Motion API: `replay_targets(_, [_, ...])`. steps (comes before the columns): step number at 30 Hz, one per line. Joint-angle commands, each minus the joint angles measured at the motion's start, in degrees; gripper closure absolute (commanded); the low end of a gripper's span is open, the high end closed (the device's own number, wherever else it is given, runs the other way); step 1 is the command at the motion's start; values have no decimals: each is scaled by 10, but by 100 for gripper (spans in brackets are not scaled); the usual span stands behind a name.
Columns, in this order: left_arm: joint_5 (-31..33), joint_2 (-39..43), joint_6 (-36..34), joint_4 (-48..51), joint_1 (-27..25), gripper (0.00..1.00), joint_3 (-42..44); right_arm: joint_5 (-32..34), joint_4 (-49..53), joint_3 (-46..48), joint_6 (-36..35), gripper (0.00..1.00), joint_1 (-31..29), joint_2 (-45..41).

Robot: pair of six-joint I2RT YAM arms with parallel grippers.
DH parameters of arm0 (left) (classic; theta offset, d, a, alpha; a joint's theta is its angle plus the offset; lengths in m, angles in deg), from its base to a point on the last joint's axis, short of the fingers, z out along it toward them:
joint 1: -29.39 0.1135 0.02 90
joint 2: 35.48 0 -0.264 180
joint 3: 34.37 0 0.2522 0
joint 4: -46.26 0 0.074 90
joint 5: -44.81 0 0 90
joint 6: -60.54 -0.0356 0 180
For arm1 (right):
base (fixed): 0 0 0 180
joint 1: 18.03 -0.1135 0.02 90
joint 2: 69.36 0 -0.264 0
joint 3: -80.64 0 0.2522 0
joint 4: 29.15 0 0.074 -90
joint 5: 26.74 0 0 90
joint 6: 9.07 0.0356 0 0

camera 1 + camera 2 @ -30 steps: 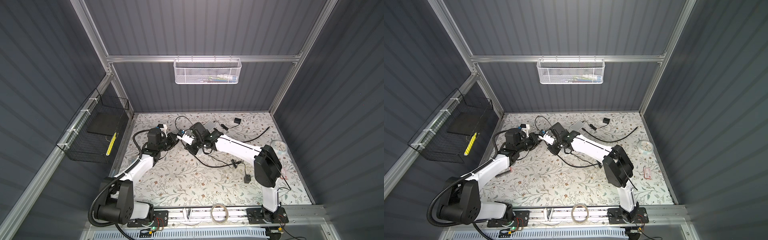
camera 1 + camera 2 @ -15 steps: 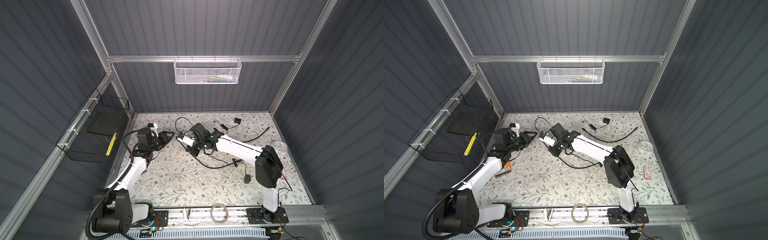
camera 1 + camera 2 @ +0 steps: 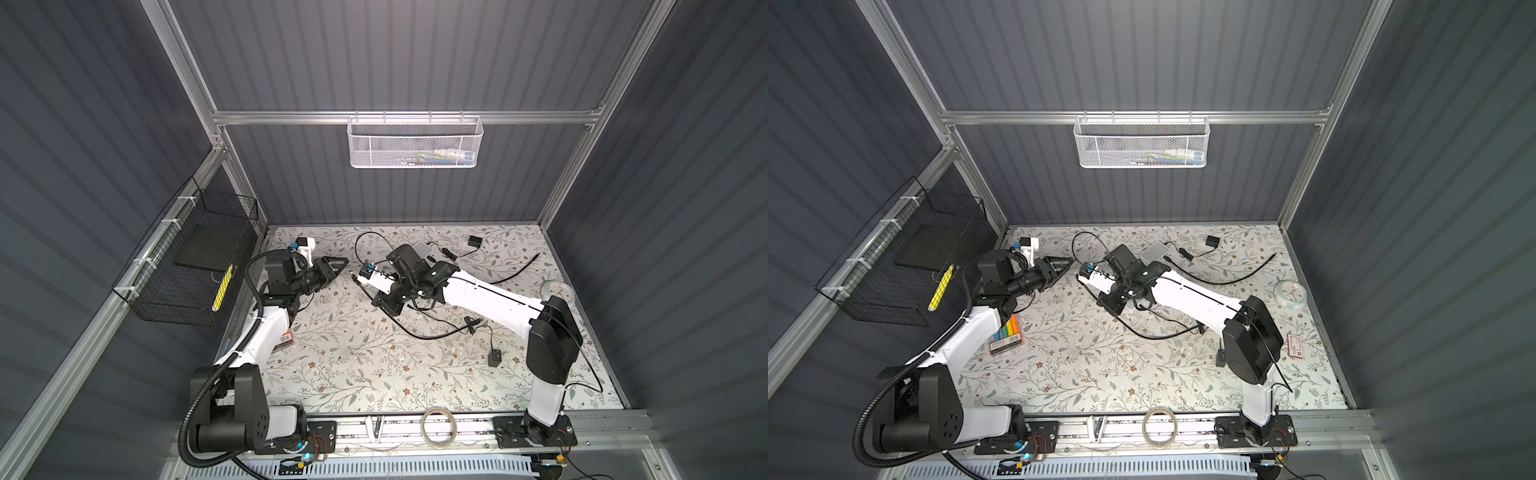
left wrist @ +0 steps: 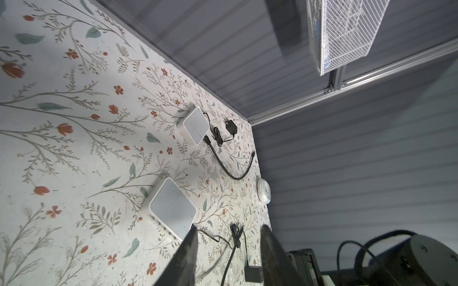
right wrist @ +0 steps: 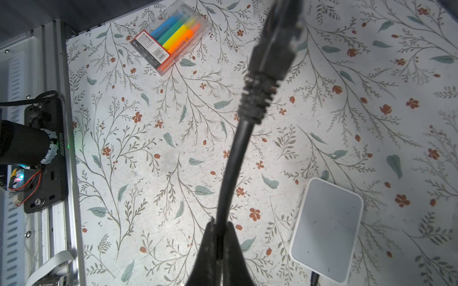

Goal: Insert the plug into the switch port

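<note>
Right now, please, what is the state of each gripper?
Left gripper: open, holding nothing.
Right gripper: closed on the black cable.

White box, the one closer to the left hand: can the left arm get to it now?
Probably yes. The left hand is open and empty, and the white box lies unblocked just beyond it. The right hand, shut on the cable, hangs close by, so room may be tight.

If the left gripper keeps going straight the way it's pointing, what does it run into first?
Probably nothing close. The left gripper, jaws open, points over bare mat past the nearer white switch toward the loose black cable; depth is unclear.
</note>
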Motion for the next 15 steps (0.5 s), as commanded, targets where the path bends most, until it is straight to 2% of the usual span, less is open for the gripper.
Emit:
replay_targets(1, [-53,7,-28,4,-3,59,-11,-25,16,-8,-2,100,-1,2])
replay_targets(9, [-87,-1,-41,7,-5,62,-8,-30,25,-24,-3,100,-1,10])
replay_targets(15, [-102,-4,-43,7,-7,68,-10,-27,30,-32,-4,100,0,14])
